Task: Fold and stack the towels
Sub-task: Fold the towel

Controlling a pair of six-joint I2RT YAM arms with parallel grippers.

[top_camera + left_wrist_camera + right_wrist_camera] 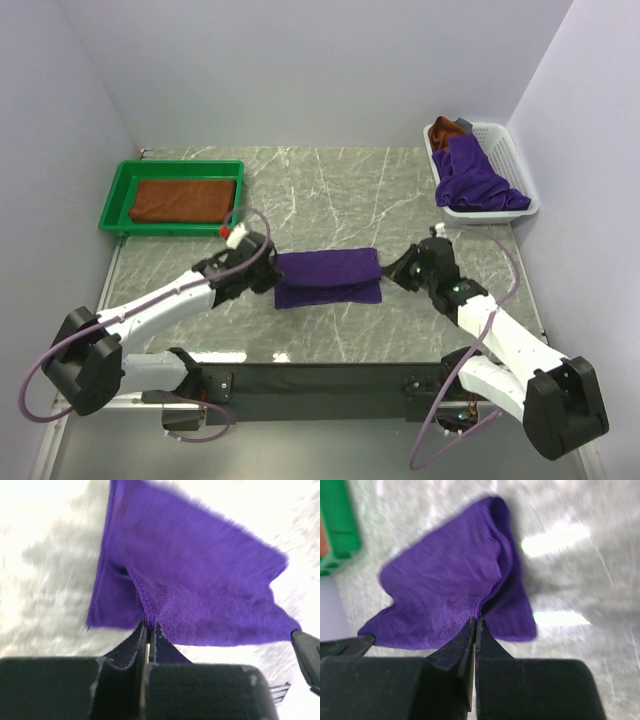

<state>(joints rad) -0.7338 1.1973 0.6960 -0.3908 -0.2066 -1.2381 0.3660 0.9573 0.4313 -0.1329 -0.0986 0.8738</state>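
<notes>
Top external view, left to right.

Upper left: green tray [118, 190] holds one rust-brown towel [183, 200], folded flat. I read it as the first of the stack.

Centre of frame, on the marble counter [330, 180]: one purple towel [328, 277] lies as a wide strip. It looks folded once, and a lower layer shows along its uneven near edge. Left gripper [268, 272] sits at its left short edge, right gripper [392, 272] at its right short edge. In the wrist views, each gripper has its jaws pressed together on a pinch of purple plush. The cloth tents up a little at both pinches.

Upper right: white basket [505, 160] holds a second purple towel [475, 180], heaped, unfolded and spilling over the rim. A brown towel [445, 130] is bunched at the basket's far end.

Progress, as judged: one towel done, one mid-fold, at least two waiting. Left to do:
- finish folding this strip, likely by bringing the ends together
- carry it onto the tray's towel
- fold and stack the basket pair

Roughly a third along. More cloths may lie hidden under the heap.
</notes>
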